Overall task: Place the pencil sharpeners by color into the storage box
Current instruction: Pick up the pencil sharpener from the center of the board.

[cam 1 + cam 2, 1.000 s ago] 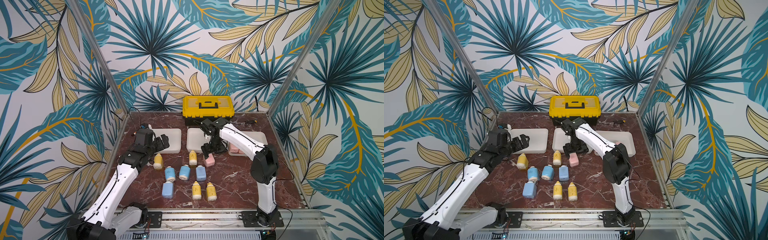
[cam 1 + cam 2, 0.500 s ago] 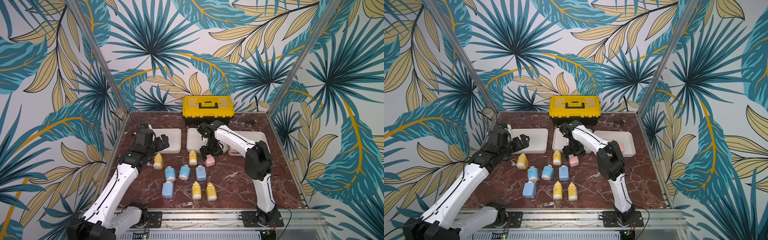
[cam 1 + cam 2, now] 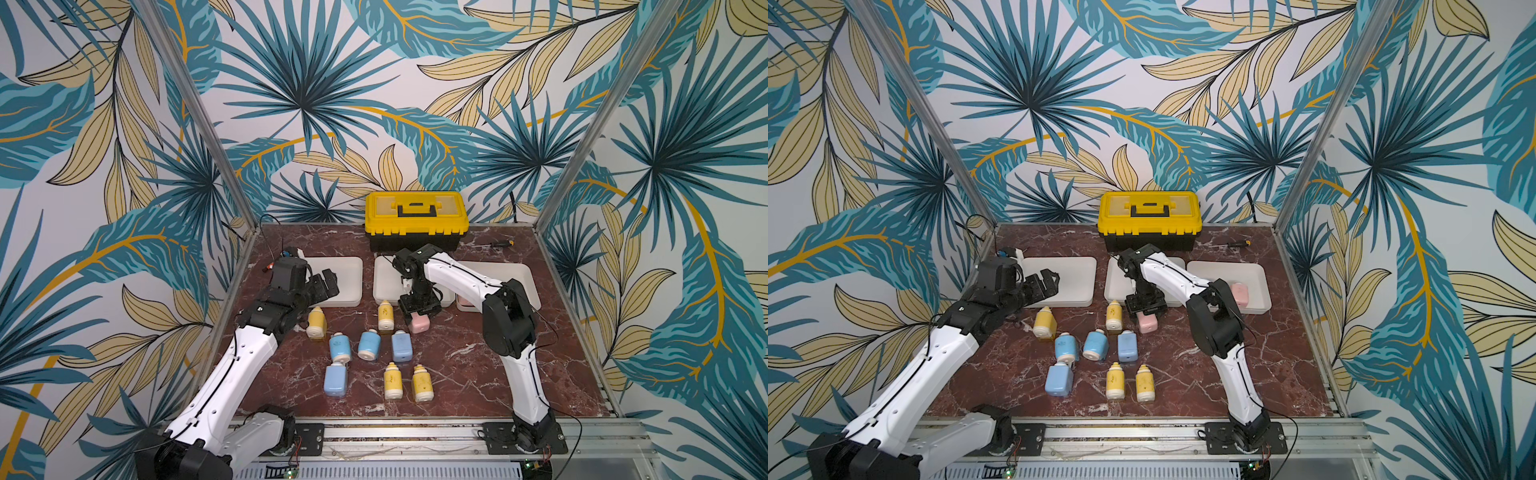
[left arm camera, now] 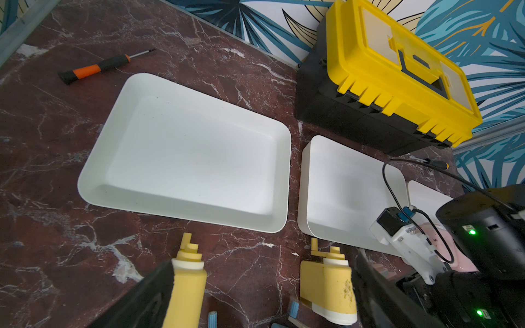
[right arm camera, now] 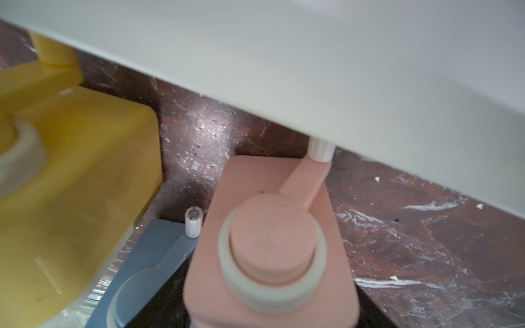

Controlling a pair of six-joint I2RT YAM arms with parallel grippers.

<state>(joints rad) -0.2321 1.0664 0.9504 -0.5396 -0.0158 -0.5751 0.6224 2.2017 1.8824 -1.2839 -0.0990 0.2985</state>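
The pink pencil sharpener (image 3: 420, 323) sits on the tabletop (image 3: 457, 370) just in front of the middle white tray (image 3: 384, 286), under the lowered right pincer (image 3: 419, 308); whether its jaws grip it, I cannot tell. It looks light, stiff and smooth: best pinched across the flat body, not the thin crank. The left pincer (image 3: 326, 286) gapes wide and empty near a yellow sharpener (image 3: 316, 324)
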